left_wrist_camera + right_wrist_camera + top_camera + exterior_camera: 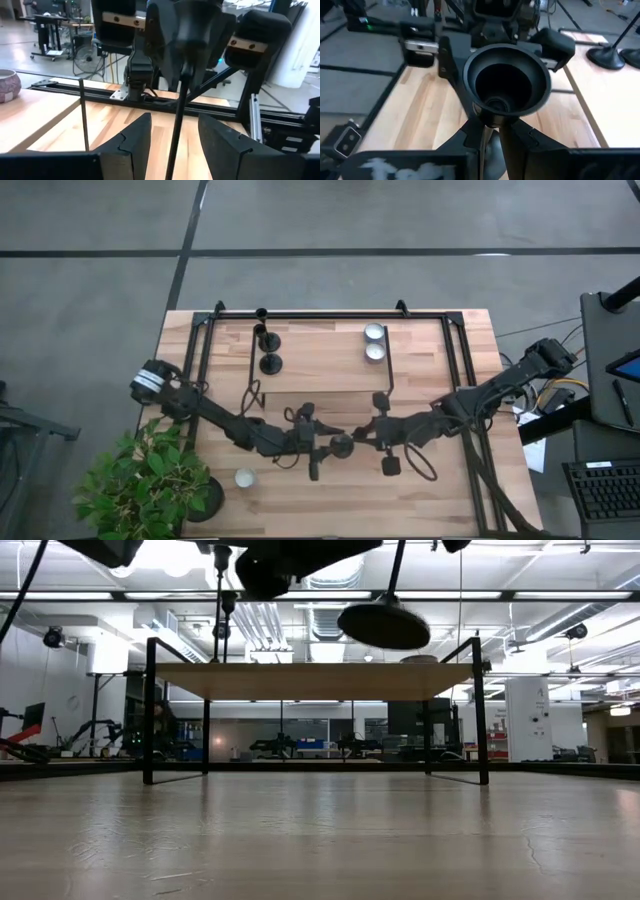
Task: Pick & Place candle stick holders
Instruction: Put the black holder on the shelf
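Observation:
A black candle stick holder with a round base, a thin stem and a funnel cup is held in the air over the table's middle. My right gripper is shut on it, coming from the right. My left gripper is open on the holder's left. Its fingers stand on either side of the stem without touching it. Two black holders and two silver cups stand on the raised wooden shelf. One whitish cup stands on the table at the near left. My right gripper pinches the holder's thin stem just below the funnel cup between its two fingers. The fingers come from the table's right, slanting down, and lie across the stem. The holder hangs roughly upright, cup up, its round base lifted well clear of the table.
A black metal frame carries the shelf and borders the table's left, far and right sides. A green plant in a black pot stands at the near left corner. Bare wood lies along the near edge.

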Controlling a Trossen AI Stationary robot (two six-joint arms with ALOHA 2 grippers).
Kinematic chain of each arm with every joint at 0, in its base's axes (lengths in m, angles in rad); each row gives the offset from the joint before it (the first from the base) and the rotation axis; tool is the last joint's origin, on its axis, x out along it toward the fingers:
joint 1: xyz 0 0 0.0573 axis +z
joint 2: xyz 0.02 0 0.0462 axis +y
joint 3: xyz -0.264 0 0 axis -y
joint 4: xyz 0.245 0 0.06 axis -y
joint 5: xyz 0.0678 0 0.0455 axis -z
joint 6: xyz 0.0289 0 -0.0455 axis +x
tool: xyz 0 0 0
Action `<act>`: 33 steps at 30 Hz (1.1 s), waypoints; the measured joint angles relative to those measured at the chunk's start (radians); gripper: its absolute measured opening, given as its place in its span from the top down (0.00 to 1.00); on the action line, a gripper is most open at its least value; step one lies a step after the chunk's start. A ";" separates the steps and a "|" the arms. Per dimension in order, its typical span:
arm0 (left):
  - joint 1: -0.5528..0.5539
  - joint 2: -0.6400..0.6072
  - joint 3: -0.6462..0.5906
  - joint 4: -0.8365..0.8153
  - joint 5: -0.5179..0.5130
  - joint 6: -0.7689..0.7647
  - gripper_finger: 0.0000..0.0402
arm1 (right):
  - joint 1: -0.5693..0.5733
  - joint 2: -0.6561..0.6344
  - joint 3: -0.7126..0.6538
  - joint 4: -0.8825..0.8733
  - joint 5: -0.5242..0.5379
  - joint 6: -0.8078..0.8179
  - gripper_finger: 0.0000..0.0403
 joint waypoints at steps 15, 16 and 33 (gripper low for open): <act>0.009 0.026 0.063 -0.096 0.001 -0.017 0.60 | -0.001 0.043 0.032 -0.011 0.000 -0.017 0.90; 0.008 0.025 0.063 -0.096 0.001 -0.018 0.60 | -0.001 0.043 0.032 -0.011 0.000 -0.017 0.90; 0.013 0.025 0.058 -0.104 0.004 -0.017 0.85 | 0.000 0.044 0.031 -0.006 0.000 -0.015 0.90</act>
